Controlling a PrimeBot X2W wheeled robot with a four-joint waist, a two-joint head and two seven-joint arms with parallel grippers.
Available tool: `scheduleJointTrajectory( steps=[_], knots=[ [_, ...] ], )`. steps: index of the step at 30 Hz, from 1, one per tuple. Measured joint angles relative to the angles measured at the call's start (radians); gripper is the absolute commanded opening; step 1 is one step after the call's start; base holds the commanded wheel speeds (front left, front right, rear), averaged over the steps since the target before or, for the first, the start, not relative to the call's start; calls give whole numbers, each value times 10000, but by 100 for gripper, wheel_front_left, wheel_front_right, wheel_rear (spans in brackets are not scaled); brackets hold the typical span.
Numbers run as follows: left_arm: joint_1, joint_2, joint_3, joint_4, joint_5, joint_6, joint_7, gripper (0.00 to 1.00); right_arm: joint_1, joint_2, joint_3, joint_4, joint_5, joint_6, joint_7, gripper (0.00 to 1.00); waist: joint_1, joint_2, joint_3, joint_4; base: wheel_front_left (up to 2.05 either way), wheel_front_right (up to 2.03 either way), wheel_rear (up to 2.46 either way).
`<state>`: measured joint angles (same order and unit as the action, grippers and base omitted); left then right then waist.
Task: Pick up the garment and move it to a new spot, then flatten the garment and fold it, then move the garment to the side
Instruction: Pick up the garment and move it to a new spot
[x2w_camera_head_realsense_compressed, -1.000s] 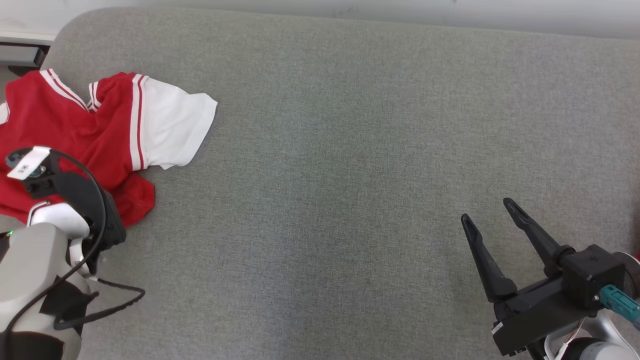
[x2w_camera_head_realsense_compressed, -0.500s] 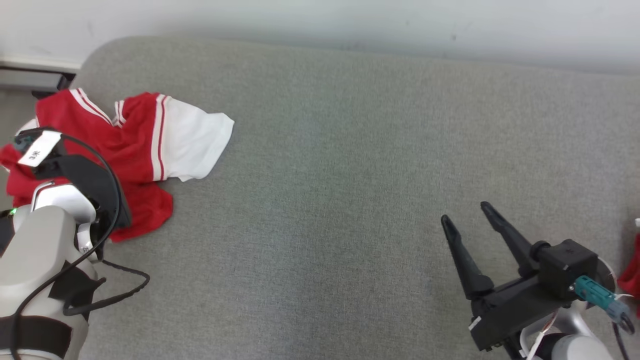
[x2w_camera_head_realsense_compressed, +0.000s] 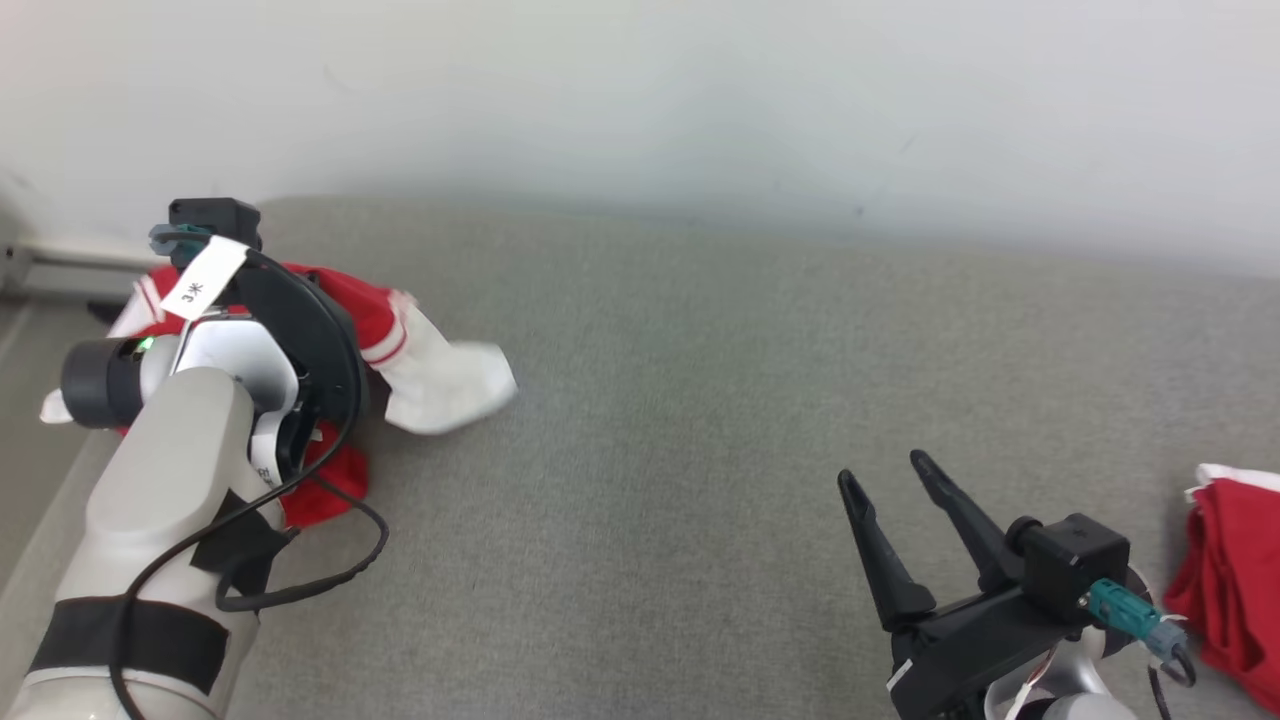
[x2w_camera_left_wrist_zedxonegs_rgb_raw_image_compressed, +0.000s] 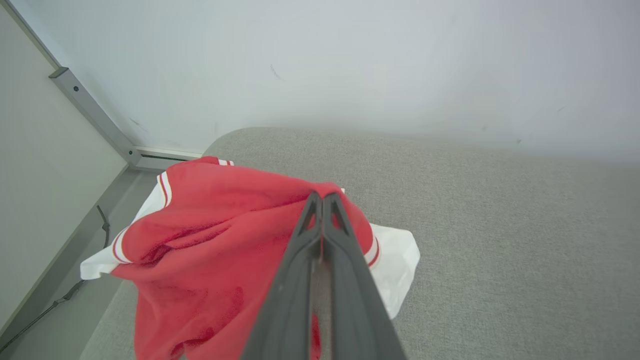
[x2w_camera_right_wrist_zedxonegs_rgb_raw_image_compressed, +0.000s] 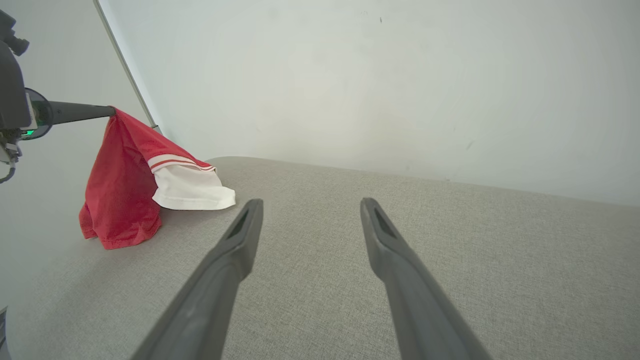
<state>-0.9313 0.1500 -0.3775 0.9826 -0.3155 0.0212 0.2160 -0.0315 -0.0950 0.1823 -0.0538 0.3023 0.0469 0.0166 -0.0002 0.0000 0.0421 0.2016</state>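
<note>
The garment (x2w_camera_head_realsense_compressed: 445, 385) is a red shirt with white sleeves and striped trim, at the left end of the grey sofa-like surface (x2w_camera_head_realsense_compressed: 700, 420). In the left wrist view my left gripper (x2w_camera_left_wrist_zedxonegs_rgb_raw_image_compressed: 321, 197) is shut on a fold of the garment (x2w_camera_left_wrist_zedxonegs_rgb_raw_image_compressed: 210, 235), which drapes down from the fingertips. The right wrist view shows the garment (x2w_camera_right_wrist_zedxonegs_rgb_raw_image_compressed: 125, 195) hanging from the left gripper (x2w_camera_right_wrist_zedxonegs_rgb_raw_image_compressed: 107, 111), its lower hem and one white sleeve resting on the surface. My left forearm (x2w_camera_head_realsense_compressed: 170, 450) hides the pinch in the head view. My right gripper (x2w_camera_head_realsense_compressed: 884, 470) stands open and holds nothing at the lower right, over bare fabric (x2w_camera_right_wrist_zedxonegs_rgb_raw_image_compressed: 311, 202).
Another red and white cloth (x2w_camera_head_realsense_compressed: 1235, 570) lies at the right edge of the surface. A white wall (x2w_camera_head_realsense_compressed: 640, 100) runs behind. To the left the surface ends at a rounded corner, with the floor and a metal baseboard (x2w_camera_left_wrist_zedxonegs_rgb_raw_image_compressed: 100, 125) beyond.
The head camera has tilted up, showing more wall. My left arm has risen with the garment, which went from lying spread to hanging bunched. The right gripper stays open.
</note>
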Motion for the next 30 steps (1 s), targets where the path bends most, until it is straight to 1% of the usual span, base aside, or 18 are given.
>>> scheduleJointTrajectory(
  steps=[4,5,9,12,13,18,20,29,30],
  knots=[
    [0,-201,-84,-253,-4,-150,-102,0,48,63,98,190,59,-29,-184,100,0,0,-456,-234,0,0,0],
    [0,-291,-98,-322,-21,-230,-146,0,59,75,111,198,59,-33,-194,100,0,0,-547,-315,0,0,0],
    [5,-811,-86,-610,-174,-276,-155,0,228,121,167,213,104,-42,-364,100,0,0,-840,-707,0,0,0],
    [38,-1037,-178,-738,-265,-322,-151,0,364,132,257,253,119,-42,-435,100,-1,-1,-1014,-1023,0,0,0],
    [53,-1064,-198,-784,-286,-389,-142,0,402,136,272,253,130,-42,-445,100,0,0,-1062,-1130,0,0,0],
    [253,-1187,-389,-1198,-374,-408,-125,0,436,140,303,244,130,-42,-522,100,0,0,-1235,-1694,0,0,0],
    [394,-1206,-556,-1323,-376,-483,-38,0,441,138,303,217,130,-42,-533,100,0,0,-1273,-1921,0,0,0],
    [586,-1214,-988,-1946,-752,-489,-4,0,450,128,301,226,130,-38,-612,100,1,0,-1297,-2715,0,0,0],
    [585,-1175,-1375,-2266,-980,-472,-4,0,431,130,364,255,130,-31,-621,100,1,0,-1290,-2887,0,0,0]
  ],
)
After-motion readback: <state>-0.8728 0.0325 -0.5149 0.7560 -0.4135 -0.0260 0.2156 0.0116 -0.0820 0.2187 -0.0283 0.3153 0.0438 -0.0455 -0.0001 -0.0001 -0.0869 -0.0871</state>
